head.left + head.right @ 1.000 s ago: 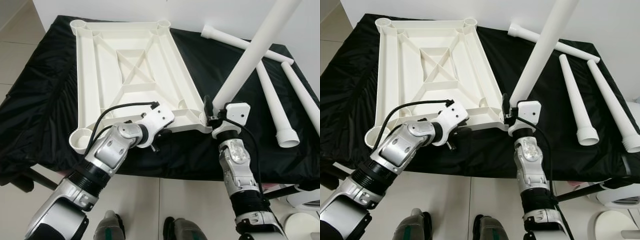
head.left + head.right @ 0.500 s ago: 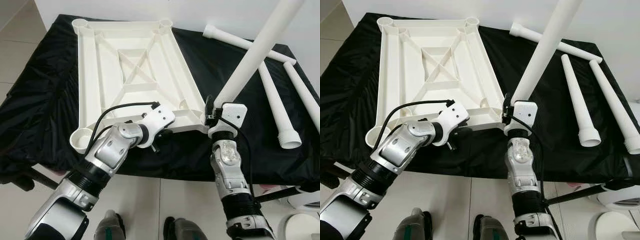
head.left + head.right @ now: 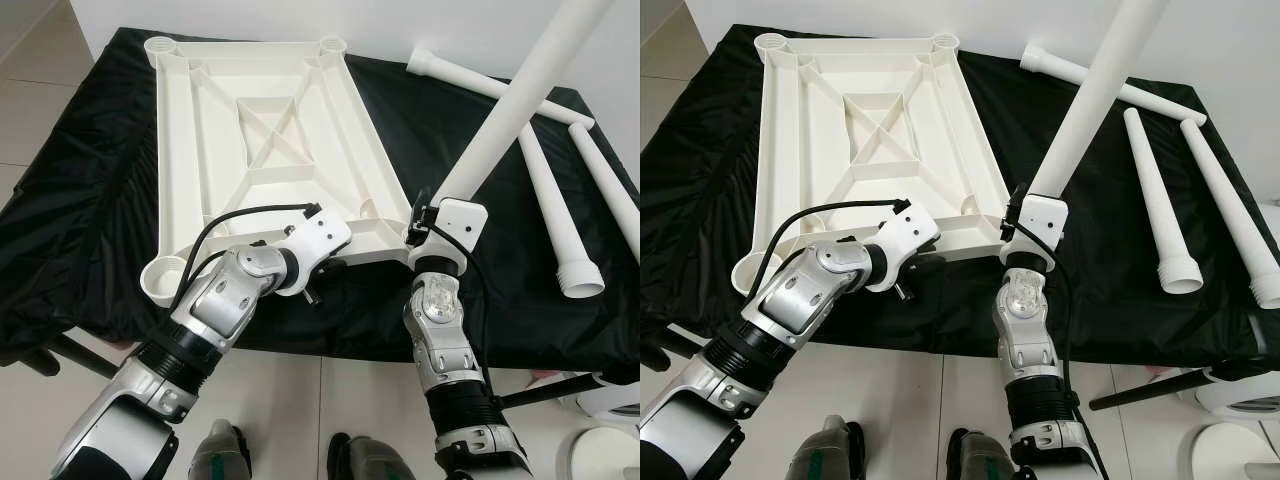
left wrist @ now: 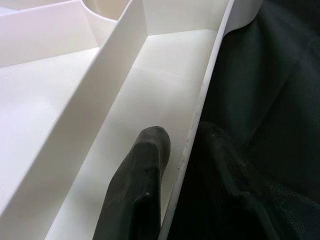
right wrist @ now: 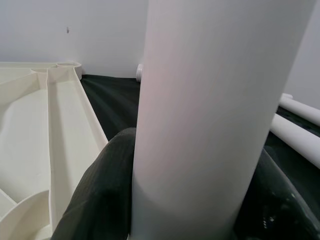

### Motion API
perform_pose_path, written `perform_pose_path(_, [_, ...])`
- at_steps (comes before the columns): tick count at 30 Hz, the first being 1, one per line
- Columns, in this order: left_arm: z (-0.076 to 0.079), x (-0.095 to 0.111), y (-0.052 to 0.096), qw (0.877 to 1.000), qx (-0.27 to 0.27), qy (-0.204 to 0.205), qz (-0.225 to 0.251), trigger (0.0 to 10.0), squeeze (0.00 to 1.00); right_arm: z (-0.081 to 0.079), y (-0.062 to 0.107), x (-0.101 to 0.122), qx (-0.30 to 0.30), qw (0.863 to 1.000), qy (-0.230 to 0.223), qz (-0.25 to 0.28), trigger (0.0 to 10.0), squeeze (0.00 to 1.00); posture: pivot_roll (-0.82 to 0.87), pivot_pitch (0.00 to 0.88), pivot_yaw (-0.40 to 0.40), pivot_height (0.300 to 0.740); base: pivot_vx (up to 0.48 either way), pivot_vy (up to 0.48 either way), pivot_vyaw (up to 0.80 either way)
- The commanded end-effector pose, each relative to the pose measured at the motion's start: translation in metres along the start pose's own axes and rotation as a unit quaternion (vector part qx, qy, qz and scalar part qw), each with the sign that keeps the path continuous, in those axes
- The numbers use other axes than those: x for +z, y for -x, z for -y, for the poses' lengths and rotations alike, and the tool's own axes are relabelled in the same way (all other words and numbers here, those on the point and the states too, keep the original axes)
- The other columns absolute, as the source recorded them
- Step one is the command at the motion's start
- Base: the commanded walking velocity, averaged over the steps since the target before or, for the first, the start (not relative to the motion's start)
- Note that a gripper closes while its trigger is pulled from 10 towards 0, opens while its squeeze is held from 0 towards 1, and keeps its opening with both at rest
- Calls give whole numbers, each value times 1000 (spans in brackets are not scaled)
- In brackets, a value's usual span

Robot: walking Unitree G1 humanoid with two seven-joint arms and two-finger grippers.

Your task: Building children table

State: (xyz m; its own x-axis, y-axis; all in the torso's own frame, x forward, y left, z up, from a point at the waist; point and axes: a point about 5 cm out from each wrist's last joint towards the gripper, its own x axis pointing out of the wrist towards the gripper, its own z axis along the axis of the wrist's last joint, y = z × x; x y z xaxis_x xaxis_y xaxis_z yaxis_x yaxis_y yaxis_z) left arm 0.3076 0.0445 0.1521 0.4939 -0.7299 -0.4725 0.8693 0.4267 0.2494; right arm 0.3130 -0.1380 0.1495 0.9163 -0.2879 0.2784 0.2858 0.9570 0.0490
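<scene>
The white tabletop (image 3: 262,150) lies underside up on the black-draped surface (image 3: 80,170), its ribs and 4 corner sockets showing; the step in hand looks like fitting leg 1 of 4 into the near right corner socket (image 3: 408,250). The right pincer (image 3: 425,215) is clamped around the lower end of a white leg (image 3: 505,105), which stands tilted up and away to the right, its foot at or just above that socket; I cannot tell whether it is seated. The left pincer (image 4: 170,170) pinches the tabletop's near edge wall, one finger (image 4: 142,175) inside and the other outside, steadying it. 3 spare legs (image 3: 545,195) lie on the cloth to the right; next, the leg probably needs straightening upright and pressing down, while the left grip holds firm.
</scene>
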Motion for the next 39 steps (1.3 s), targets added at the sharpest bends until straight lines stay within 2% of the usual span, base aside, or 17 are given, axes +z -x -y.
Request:
perform_pose_path(1, [-2,3,4,1000,1,-15,2,10000,0,27,8,-28,-57,995,35,-70,10000,0,26,123,-50,740,0,0,0])
perform_pose_path(8, [-3,3,5,1000,3,-14,2,10000,0,29,10,-26,-53,995,50,-60,10000,0,24,124,-50,740,0,0,0])
perform_pose_path(12, [-3,4,5,1000,4,-14,3,10000,0,32,15,-30,-48,996,46,-67,10000,0,22,126,-49,740,0,0,0])
perform_pose_path(19, [-3,4,4,1000,2,-15,2,10000,0,35,13,-29,-48,996,45,-65,10000,0,21,125,-48,740,0,0,0])
perform_pose_path(20, [-3,4,4,1000,2,-15,2,10000,0,35,13,-29,-46,996,40,-66,10000,118,22,124,-49,740,0,0,0])
perform_pose_path(21, [-3,4,4,1000,2,-15,2,10000,0,36,12,-29,-47,996,43,-65,10000,322,22,124,-49,740,0,0,0])
perform_pose_path(22, [-3,4,4,1000,2,-15,2,10000,0,36,12,-28,-48,996,45,-63,10000,322,22,124,-49,740,0,0,0])
perform_pose_path(23, [-3,4,4,1000,2,-15,2,10000,0,34,12,-29,-35,997,28,-66,10000,1000,23,122,-50,740,0,0,0])
perform_pose_path(29, [-2,4,4,1000,2,-14,3,10000,0,34,11,-26,-33,997,26,-61,10000,1000,24,120,-51,740,0,0,0])
perform_pose_path(34, [-2,4,4,1000,2,-14,4,10000,0,31,10,-24,-5,999,8,-54,10000,1000,21,112,-54,740,0,0,0])
perform_pose_path(39, [0,5,3,1000,0,-15,5,10000,0,34,6,-21,6,999,16,-43,10000,992,19,110,-54,740,0,0,0])
